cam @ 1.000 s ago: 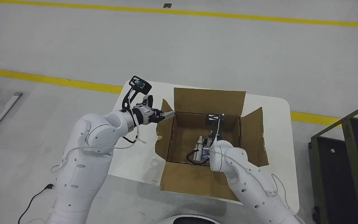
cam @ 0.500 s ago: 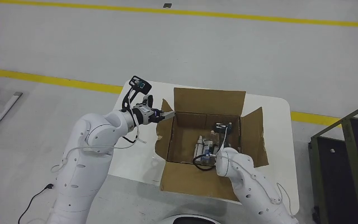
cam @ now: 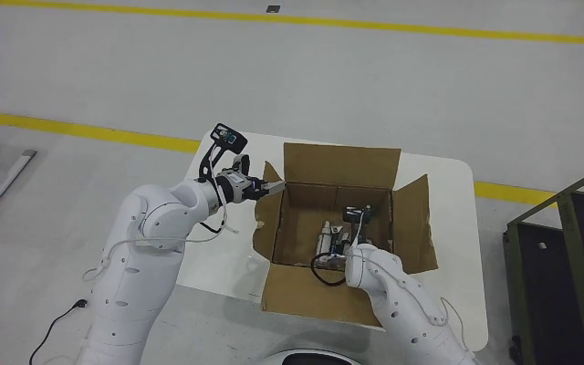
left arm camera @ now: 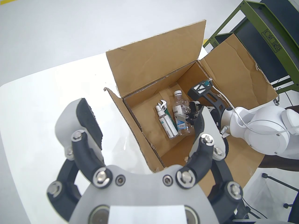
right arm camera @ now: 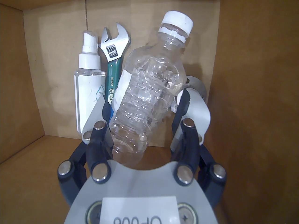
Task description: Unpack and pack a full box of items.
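So here's the open cardboard box [cam: 342, 164] sitting on the white counter [cam: 438, 173], all four flaps up. I count three things lying side by side on its floor: one small spray bottle [right arm camera: 88, 82], one adjustable wrench [right arm camera: 113, 54] with a green handle, and one crumpled clear water bottle [right arm camera: 151, 71] with a white cap.

Label-wise, the spray bottle has a white label with a bit of greenish artwork. The wrench handle has white print running along it, and the water bottle has a white label wrapped round its middle. There's also some round silvery bit tucked behind the water bottle, no idea what it is.

The right pincer [right arm camera: 147, 101] is down inside the box and spread around the lower part of the water bottle. One finger is up against it and the other is just beside it, so it doesn't look clamped.

The left pincer [cam: 272, 187] is spread wide with nothing in it, hanging above the counter right by the box's left flap.

Off to the side there's one green metal cart [left arm camera: 257, 24] with lettering on its frame, and two yellow lines [cam: 91, 130] run across the floor.
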You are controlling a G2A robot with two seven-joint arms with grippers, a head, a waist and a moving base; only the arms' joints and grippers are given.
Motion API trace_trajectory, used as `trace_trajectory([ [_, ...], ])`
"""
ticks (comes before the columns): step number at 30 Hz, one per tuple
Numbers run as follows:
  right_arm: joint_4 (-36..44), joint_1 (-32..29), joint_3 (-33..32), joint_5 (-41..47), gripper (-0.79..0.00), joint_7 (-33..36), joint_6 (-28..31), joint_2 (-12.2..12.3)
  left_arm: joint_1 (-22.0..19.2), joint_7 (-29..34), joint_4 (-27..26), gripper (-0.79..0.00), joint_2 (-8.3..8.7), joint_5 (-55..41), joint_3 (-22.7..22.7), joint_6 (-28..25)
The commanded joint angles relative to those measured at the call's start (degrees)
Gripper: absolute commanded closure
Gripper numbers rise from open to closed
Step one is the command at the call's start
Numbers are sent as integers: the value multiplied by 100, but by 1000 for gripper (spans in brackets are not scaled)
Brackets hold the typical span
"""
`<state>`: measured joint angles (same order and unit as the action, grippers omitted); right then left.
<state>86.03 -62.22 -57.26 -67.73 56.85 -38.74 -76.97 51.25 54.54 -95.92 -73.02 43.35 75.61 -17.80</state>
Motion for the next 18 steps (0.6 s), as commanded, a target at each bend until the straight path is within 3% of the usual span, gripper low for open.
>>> trace_trajectory([
  [1, -40, 24, 9, 34, -493, -21, 53, -19, 0, 0, 0, -785, 0, 0, 0, 0],
  [4, -12, 41, 2, 74, -286, -85, 178, -38, 0, 0, 0, -785, 0, 0, 0, 0],
  [6, 36, 45, -1, 84, -191, -90, 300, -45, 0, 0, 0, -785, 0, 0, 0, 0],
  [7, 58, 43, -11, 70, 0, -92, 343, -46, 0, 0, 0, -785, 0, 0, 0, 0],
  [13, 388, -16, -91, -17, 0, -57, 650, -38, 0, 0, 0, -785, 0, 0, 0, 0],
  [18, 569, -33, -82, -279, 0, -71, 1348, -3, 0, 0, 0, -785, 0, 0, 0, 0],
])
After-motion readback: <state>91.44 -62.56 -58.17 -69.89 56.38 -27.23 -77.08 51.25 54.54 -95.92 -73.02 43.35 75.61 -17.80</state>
